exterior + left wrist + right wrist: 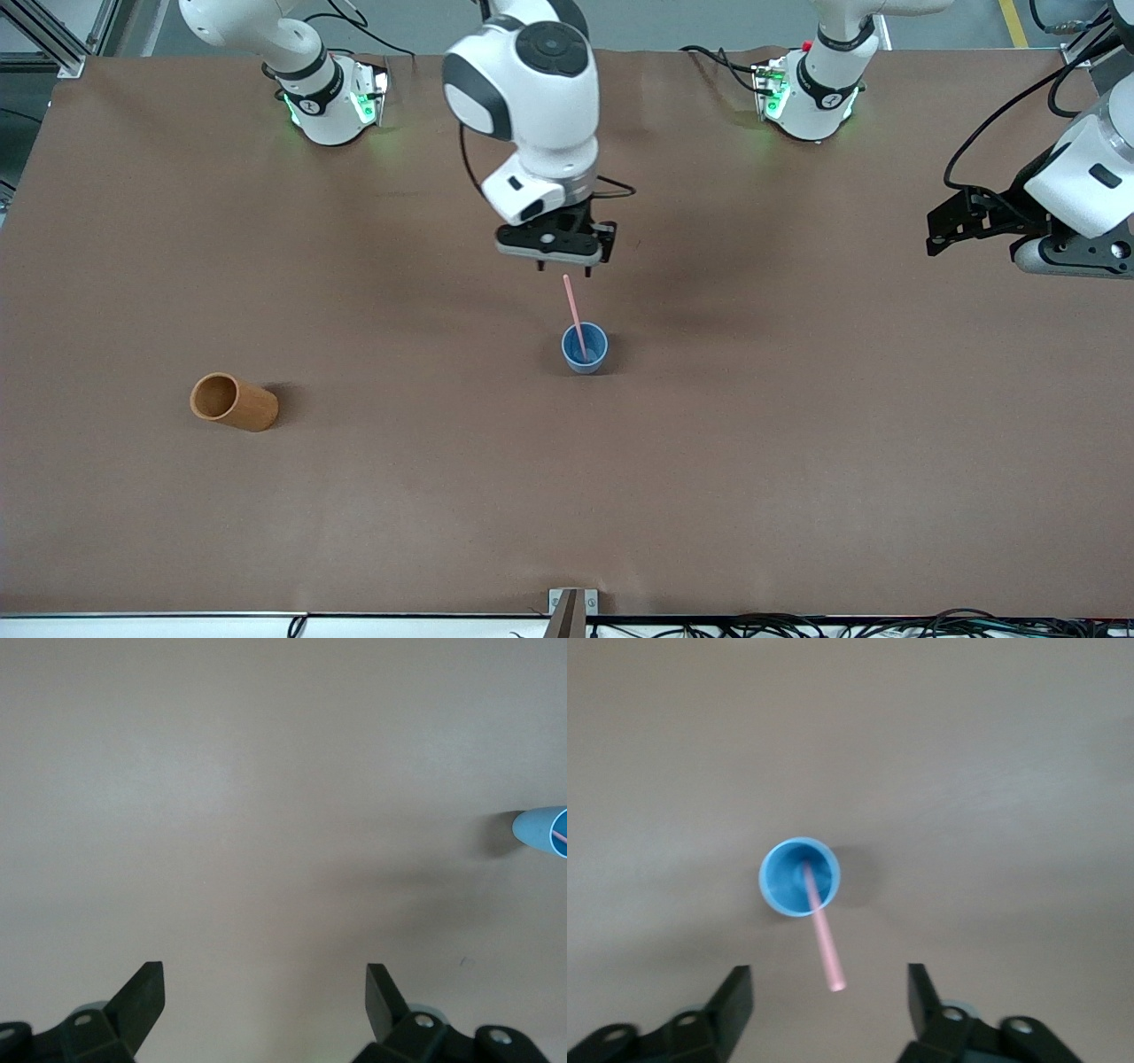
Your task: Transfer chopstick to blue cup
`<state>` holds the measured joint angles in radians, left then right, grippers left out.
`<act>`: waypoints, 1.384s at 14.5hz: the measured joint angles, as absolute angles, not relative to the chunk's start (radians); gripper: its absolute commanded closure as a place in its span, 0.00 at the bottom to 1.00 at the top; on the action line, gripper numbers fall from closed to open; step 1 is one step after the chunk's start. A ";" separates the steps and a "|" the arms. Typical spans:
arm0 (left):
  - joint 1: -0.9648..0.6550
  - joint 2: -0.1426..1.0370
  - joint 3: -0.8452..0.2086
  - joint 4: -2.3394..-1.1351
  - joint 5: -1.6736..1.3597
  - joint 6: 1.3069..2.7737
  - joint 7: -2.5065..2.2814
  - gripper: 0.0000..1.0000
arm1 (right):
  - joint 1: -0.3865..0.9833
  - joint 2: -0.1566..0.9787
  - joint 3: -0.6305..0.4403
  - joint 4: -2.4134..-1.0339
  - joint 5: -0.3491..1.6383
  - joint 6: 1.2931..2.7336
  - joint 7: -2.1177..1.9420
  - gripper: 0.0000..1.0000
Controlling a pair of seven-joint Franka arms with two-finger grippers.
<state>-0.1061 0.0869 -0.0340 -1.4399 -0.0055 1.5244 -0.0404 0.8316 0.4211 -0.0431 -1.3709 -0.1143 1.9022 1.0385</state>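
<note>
The blue cup (585,347) (799,877) stands upright near the middle of the table. The pale-pink chopstick (573,314) (821,933) stands in it, lower end inside, upper end leaning out toward the robots' bases. My right gripper (567,265) (830,997) hangs open just above the chopstick's top end, its fingers apart and touching nothing. My left gripper (961,229) (264,997) waits open above the table at the left arm's end, nothing between its fingers. The blue cup (545,830) shows at the edge of the left wrist view.
An orange-brown wooden-looking cup (234,402) stands upright toward the right arm's end of the table, nearer the front camera than the blue cup. Brown table covering (797,461) spreads all around. A small metal bracket (572,607) sits at the front edge.
</note>
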 measured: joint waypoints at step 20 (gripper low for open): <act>-0.106 0.087 -0.034 -1.442 -0.005 1.525 -0.040 0.00 | 0.147 -0.030 -0.054 -1.571 -0.086 1.565 0.260 0.00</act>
<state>-0.1061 0.0871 -0.0335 -1.4421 -0.0054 1.5254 -0.0404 0.1466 -0.0304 -0.0542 -1.5715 -0.0859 1.5647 0.2596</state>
